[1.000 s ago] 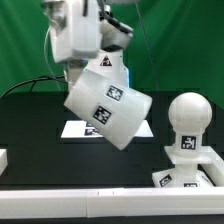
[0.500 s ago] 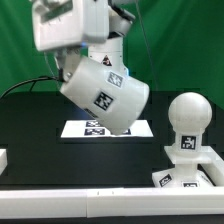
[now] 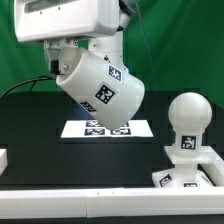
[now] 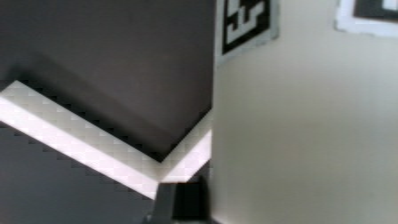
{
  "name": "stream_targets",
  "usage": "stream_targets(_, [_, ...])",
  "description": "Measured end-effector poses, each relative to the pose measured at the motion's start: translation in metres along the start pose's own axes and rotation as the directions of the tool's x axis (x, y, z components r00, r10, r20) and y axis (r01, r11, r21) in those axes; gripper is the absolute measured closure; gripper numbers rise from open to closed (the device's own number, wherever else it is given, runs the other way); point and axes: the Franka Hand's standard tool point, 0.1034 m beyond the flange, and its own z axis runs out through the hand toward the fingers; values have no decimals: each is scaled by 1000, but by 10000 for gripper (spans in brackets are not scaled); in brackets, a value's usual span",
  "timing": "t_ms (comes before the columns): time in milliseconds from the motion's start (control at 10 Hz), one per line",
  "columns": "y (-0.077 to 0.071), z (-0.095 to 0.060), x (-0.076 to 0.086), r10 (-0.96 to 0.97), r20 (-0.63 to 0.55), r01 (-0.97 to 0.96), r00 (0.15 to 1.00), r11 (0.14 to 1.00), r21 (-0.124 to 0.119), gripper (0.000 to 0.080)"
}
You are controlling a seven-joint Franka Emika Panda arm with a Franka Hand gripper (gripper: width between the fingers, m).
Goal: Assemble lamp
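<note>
A: Lamp's large white tapered plastic shade (image 3: 100,88) is airborne, tilted, gripper (image 3: 62,62) pinched shut on its rim.
B: Yep, it rose and swung left; round white bulb (image 3: 188,118) awaits, well apart, right.

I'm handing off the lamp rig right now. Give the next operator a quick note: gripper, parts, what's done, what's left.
Gripper: its fingers are visible in the exterior view; it is shut on the shade, holding it tilted in the air above the marker board.
Parts: bulb stands upright at the exterior view's right, its stem in the base.
Done: bulb and base look joined; shade picked up.
Left: carry the shade over the bulb, level it, lower it on, release.
</note>
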Motion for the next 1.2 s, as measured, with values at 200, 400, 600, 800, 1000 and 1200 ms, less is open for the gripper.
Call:
stream_targets(200, [-8, -2, 0, -81, -39, 81, 996, 997, 6, 758])
stream_targets(400, [-21, -18, -1, -198, -160, 206, 967, 978, 36, 758])
stream_targets(600, [-65, -23, -45, -206, -258, 234, 944, 969, 82, 758])
stream_targets(800, [-70, -14, -59, -157, -329, 211, 931, 968, 134, 758])
stream_targets(1000, [-79, -7, -67, -140, -367, 207, 919, 967, 148, 758])
stream_targets(1200, [-77, -7, -66, -150, -367, 215, 918, 966, 143, 758])
